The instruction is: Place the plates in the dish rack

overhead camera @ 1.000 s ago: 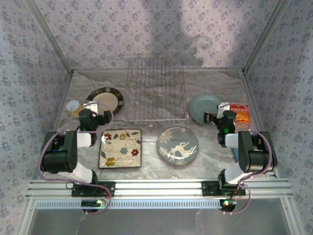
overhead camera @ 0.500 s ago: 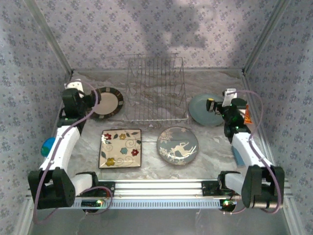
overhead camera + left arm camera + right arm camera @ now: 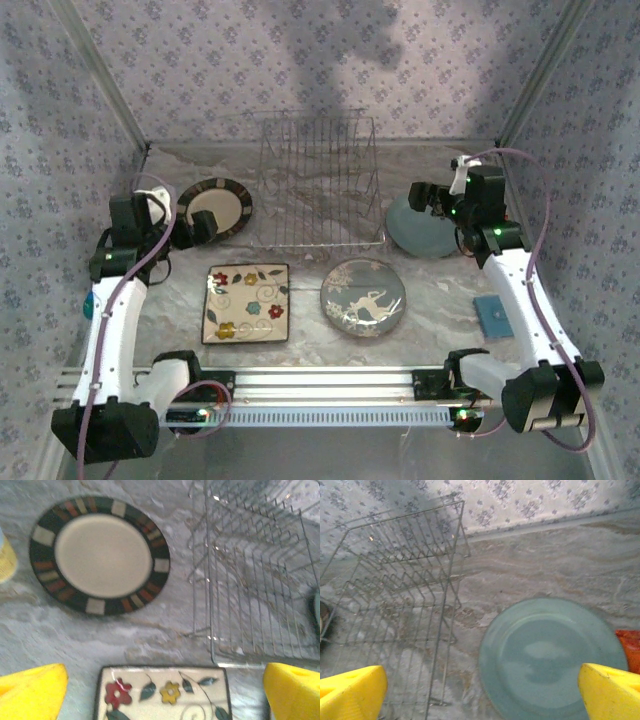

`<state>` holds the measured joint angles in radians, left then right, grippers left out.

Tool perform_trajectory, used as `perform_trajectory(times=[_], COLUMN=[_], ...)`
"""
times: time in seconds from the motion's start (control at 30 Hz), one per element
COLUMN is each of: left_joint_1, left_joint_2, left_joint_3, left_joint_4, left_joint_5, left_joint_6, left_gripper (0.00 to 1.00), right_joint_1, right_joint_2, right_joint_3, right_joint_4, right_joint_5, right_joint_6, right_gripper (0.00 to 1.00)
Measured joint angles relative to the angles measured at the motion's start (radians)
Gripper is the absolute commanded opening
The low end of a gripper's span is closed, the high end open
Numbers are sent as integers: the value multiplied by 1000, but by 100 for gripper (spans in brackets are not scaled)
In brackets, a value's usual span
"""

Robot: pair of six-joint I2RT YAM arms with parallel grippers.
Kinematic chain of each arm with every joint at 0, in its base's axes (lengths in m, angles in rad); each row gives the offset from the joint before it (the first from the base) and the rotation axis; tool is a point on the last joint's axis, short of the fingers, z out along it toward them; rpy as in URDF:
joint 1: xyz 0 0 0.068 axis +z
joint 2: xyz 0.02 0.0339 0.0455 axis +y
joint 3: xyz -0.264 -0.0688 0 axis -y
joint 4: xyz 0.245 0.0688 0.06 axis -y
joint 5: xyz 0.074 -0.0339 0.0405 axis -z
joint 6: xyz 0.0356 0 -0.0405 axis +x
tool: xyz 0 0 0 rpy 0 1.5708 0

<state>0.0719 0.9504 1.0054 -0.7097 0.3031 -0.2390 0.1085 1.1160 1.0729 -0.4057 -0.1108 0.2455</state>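
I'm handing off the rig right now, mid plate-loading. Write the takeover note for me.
Left tool: open, empty, near the brown-rimmed plate, which lies flat left of the rack.
Right tool: open, empty, by the grey-blue plate, flat right of the rack.
Dish rack: back centre, no plates in it.
Square floral plate and deer plate: flat in front of the rack.
Done: nothing loaded. Left: all four plates.

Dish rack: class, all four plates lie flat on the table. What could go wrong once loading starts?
The dark-rimmed plate lies flat, so the left fingers might slip off its low rim. The grey-blue plate sits close to the dish rack; tilting it up could snag the wires and shift the rack.
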Motion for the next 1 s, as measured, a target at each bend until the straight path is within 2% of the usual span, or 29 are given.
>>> perform_trajectory(times=[0.23,0.47,0.8,1.0], left_joint_1=[0,0,-3,-14], left_joint_2=[-72,-180,-271,-287], left_joint_3=[-124,-268,-385,-417], left_joint_4=[-90,-104,-83,-52], left_joint_5=[-31,-110,-211,-231], left_joint_6=[-105,-258,-415,-440], left_gripper=[99,99,99,99], right_joint_1=[95,310,618,725], right_joint_2=[23,23,14,15], right_joint_3=[58,-23,-196,-244], right_joint_4=[-97,-77,8,50], right_joint_5=[-58,-77,38,117], right_joint_6=[105,273,544,658], right_gripper=[100,100,100,100])
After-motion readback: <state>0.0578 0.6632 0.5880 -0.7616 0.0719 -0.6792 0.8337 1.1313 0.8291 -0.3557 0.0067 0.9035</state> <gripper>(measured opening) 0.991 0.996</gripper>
